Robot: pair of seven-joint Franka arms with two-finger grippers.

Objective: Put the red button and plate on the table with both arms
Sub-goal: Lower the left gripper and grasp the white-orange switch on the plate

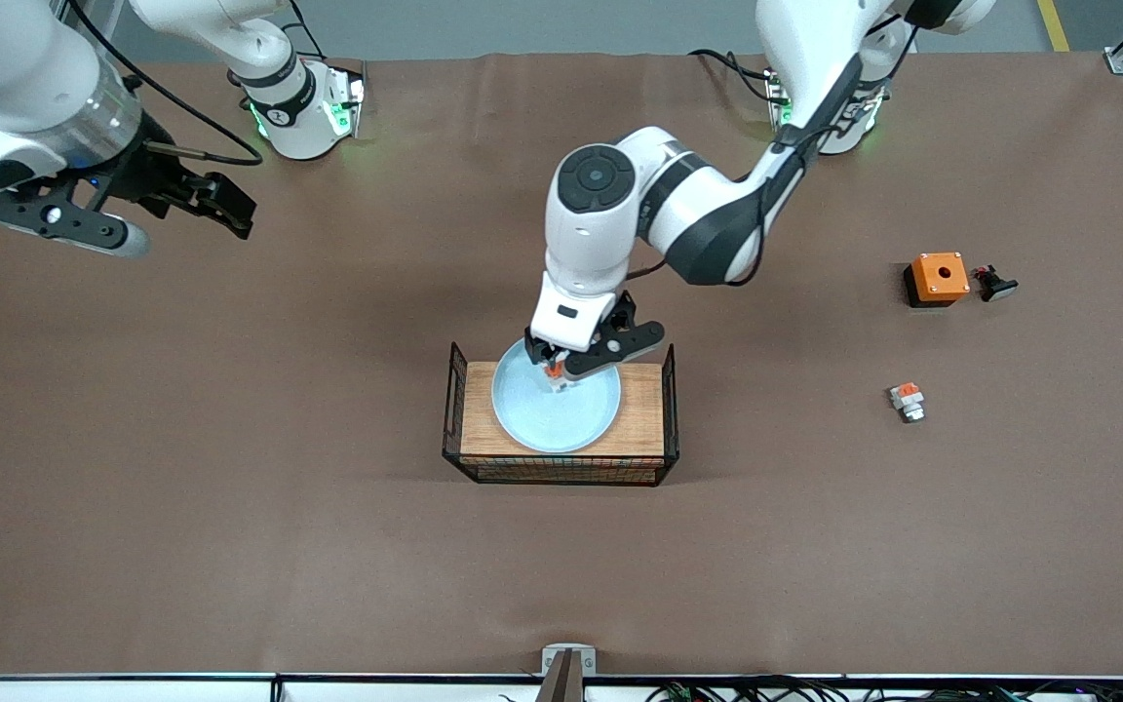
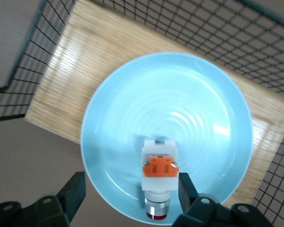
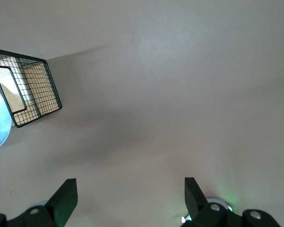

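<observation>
The pale-blue plate (image 1: 544, 417) lies on the wood-topped wire rack (image 1: 641, 425) in the middle of the brown table (image 1: 230, 468). The red button (image 1: 554, 371) lies on the plate near its rim. In the left wrist view the button (image 2: 159, 174) shows white with an orange patch and a silver round end. My left gripper (image 1: 561, 376) is low over the plate and open (image 2: 132, 191). The button lies below its fingers, nearer in view to one finger (image 2: 185, 188) than to the other. My right gripper (image 1: 233, 216) hangs open and empty (image 3: 130, 194) over bare table at the right arm's end.
An orange box with a hole (image 1: 939, 276) and a small black part (image 1: 995, 284) sit at the left arm's end of the table. A shorter white-orange piece (image 1: 907, 400) lies nearer the front camera than them. The rack (image 3: 33, 90) has raised wire ends.
</observation>
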